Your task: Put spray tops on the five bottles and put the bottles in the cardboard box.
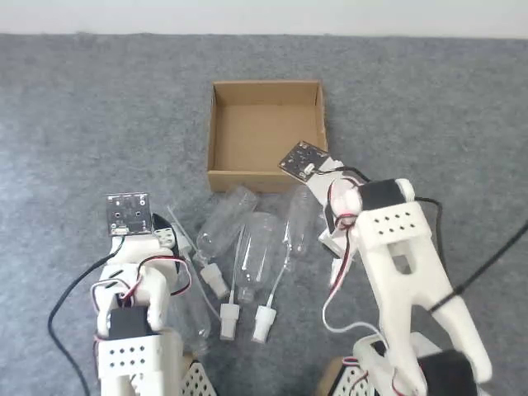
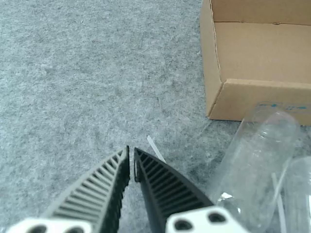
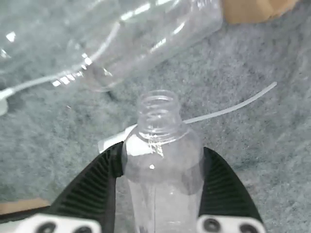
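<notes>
Left gripper (image 2: 131,154) hangs over the counter (image 1: 82,124) about midway between its near and far edges, left of the middle. Its jaws are pressed almost together on nothing, and the tips are just beside a thin white tube (image 2: 155,148). To its right, three clear bottles (image 1: 256,243) lie side by side near the counter's middle, with white spray tops (image 1: 229,318) at their near ends. Beyond them the cardboard box (image 1: 213,132) stands open towards the far edge. Right gripper (image 3: 163,167), close to the box's near-right corner, is clamped around an uncapped bottle (image 3: 158,111) with a bare, open neck.
</notes>
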